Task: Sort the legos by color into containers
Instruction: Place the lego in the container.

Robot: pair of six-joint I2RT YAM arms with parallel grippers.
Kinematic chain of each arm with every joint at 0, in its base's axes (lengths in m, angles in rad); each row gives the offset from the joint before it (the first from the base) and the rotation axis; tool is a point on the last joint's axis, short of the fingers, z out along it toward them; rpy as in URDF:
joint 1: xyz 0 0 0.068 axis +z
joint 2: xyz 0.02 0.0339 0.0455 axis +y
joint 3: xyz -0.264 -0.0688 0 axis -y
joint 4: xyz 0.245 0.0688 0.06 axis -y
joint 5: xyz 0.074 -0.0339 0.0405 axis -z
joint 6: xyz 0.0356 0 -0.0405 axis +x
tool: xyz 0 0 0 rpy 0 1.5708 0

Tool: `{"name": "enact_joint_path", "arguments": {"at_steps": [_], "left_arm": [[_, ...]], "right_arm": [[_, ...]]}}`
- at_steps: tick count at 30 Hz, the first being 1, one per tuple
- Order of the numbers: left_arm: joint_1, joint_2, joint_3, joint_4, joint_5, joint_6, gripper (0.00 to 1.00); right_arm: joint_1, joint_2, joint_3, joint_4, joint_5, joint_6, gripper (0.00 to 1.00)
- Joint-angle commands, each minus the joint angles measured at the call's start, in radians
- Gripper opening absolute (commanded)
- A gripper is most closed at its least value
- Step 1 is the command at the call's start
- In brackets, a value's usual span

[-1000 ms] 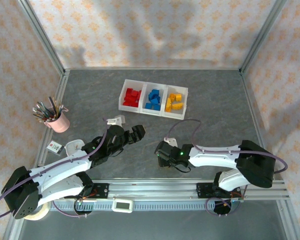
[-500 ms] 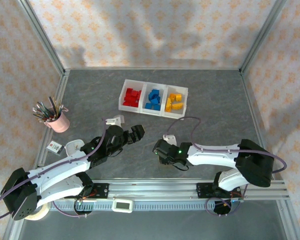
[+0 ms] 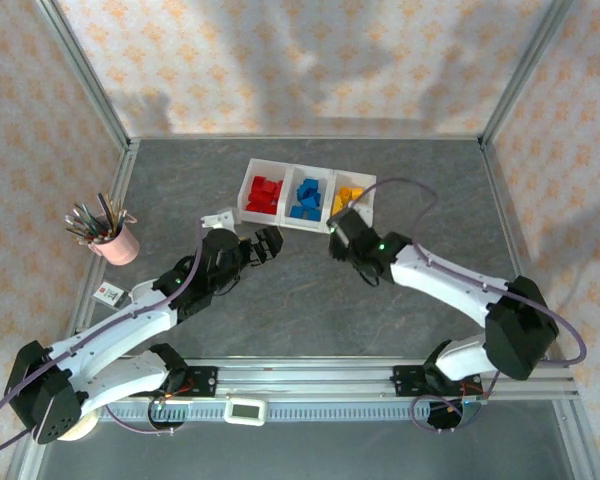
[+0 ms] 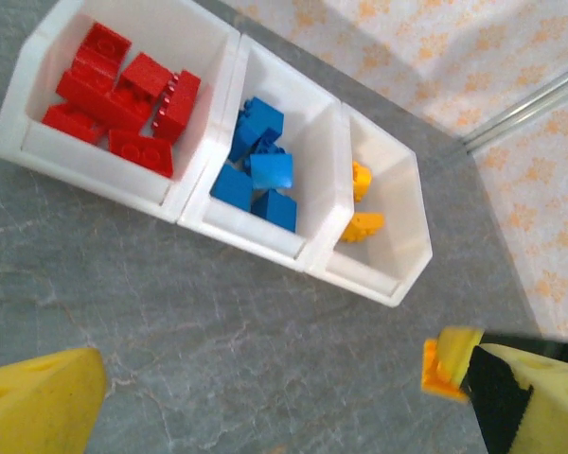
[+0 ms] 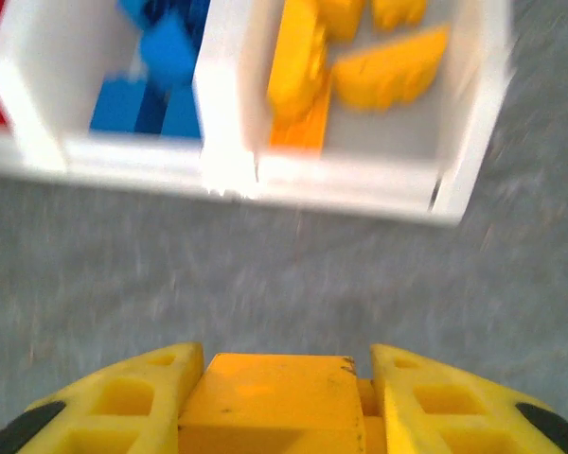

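The three joined white containers hold red legos on the left, blue legos in the middle and yellow-orange legos on the right. My right gripper is shut on a yellow-orange lego, just in front of the yellow container, seen from above at the gripper. My left gripper stands open in front of the red and blue containers, its fingers far apart. A yellow-orange lego shows at its right finger's tip; whether they touch I cannot tell.
A pink cup of pens stands at the left edge with a small card in front of it. Metal frame posts and patterned walls close in the grey table. A rail with a white device runs along the near edge.
The right arm has swung from the near middle of the table up to the yellow container, carrying the lego. The left gripper has moved forward towards the containers.
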Motion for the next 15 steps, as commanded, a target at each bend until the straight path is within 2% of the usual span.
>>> {"name": "enact_joint_path", "arguments": {"at_steps": [1,5,11,15], "left_arm": [[0.025,0.031,0.051,0.009,0.028,0.056,0.99],[0.056,0.085,0.088,0.031,0.059,0.07,0.99],[0.084,0.135,0.112,0.067,0.07,0.071,0.99],[0.101,0.154,0.108,0.088,0.079,0.068,0.99]], "right_arm": [[-0.078,0.069,0.08,0.062,0.051,-0.1,0.38],[-0.172,0.193,0.2,0.102,0.015,-0.142,0.38],[-0.239,0.372,0.354,0.112,0.009,-0.167,0.38],[-0.259,0.453,0.425,0.135,0.003,-0.181,0.45]]}}
